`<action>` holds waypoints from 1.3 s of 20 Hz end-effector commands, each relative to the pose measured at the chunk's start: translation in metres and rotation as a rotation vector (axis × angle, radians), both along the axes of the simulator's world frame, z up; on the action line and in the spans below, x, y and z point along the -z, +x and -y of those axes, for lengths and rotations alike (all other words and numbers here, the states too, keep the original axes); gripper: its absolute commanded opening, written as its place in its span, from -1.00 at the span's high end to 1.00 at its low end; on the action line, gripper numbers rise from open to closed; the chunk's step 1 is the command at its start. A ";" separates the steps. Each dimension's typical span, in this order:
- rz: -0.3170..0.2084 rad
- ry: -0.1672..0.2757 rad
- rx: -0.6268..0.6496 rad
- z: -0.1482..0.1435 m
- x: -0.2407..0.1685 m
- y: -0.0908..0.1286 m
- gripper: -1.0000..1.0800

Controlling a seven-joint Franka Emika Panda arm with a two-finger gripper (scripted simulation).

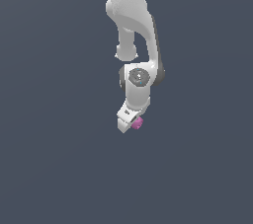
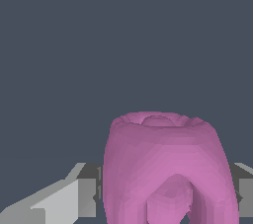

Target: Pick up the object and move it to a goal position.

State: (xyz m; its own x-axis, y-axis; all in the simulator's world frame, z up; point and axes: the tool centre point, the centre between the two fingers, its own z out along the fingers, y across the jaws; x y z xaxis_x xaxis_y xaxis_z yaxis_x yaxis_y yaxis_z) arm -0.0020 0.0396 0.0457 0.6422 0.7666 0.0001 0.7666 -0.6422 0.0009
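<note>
The object [image 2: 165,164] is a small magenta-pink lump with rounded edges and a hollow on one face. In the wrist view it fills the space between my two grey fingers [image 2: 86,193]. In the exterior view the object [image 1: 138,123] shows as a small pink spot at the tip of my white gripper [image 1: 131,122], which hangs tilted below the arm. The gripper is shut on the object and holds it off the ground.
Only a plain dark grey-blue ground [image 1: 49,168] shows around the arm. The white arm [image 1: 129,16] reaches down from the top of the exterior view.
</note>
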 end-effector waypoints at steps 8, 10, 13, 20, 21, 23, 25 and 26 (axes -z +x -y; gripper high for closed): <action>0.000 0.000 0.000 0.003 -0.004 -0.007 1.00; 0.000 0.000 0.000 0.006 -0.007 -0.012 1.00; 0.000 0.000 0.000 0.010 -0.013 -0.022 1.00; 0.000 -0.001 -0.001 0.028 -0.035 -0.057 1.00; 0.000 -0.001 -0.001 0.031 -0.039 -0.064 1.00; -0.001 -0.001 -0.001 0.038 -0.047 -0.077 1.00; -0.001 -0.001 -0.001 0.044 -0.055 -0.089 1.00; -0.001 -0.001 -0.001 0.047 -0.058 -0.094 1.00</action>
